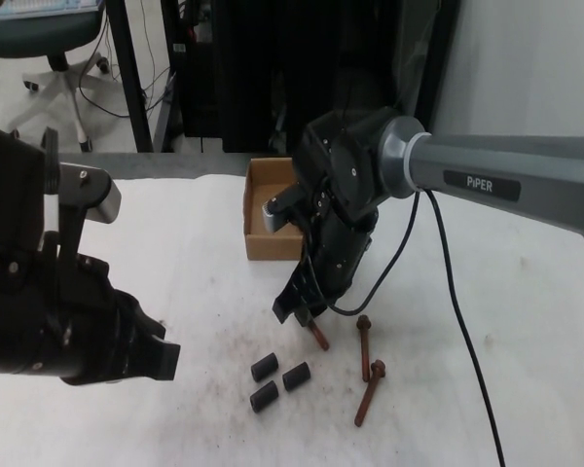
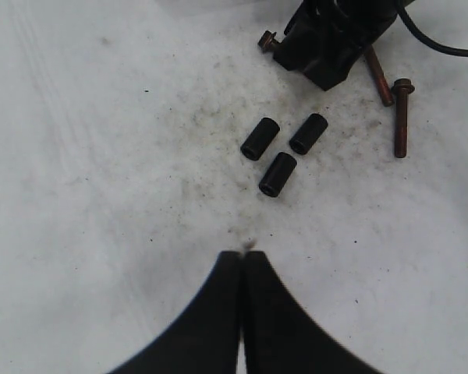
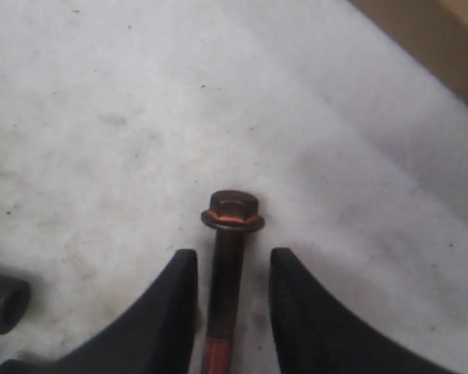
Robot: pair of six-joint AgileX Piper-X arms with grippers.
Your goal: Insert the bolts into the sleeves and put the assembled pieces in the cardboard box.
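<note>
Your right gripper [image 3: 230,261] sits just off the near side of the small brown cardboard box [image 1: 273,245]. Its jaws are spread apart, one finger on either side of the shank of a rusty reddish hex-head bolt [image 3: 232,212]. That bolt lies flat on the white, rust-smudged bench cover [image 1: 204,272]. A gap shows between each finger and the shank, so nothing is clamped.

A second rusty bolt [image 1: 364,342] and a third rusty bolt [image 1: 369,397] lie farther out from the box's near side, toward its right. They are just beside each other and clear of the gripper.

The three short black tubular sleeves [image 1: 264,368] are bunched together on the near side of the box, beyond the straddled bolt. All three lie on their sides, apart from every bolt.

Your left gripper [image 2: 243,253] is well apart from the box — off to its left and farther from it than the sleeves. Its jaws are pressed tip to tip with nothing between them.

The box stands top-open, and the right arm hides part of its inside.
</note>
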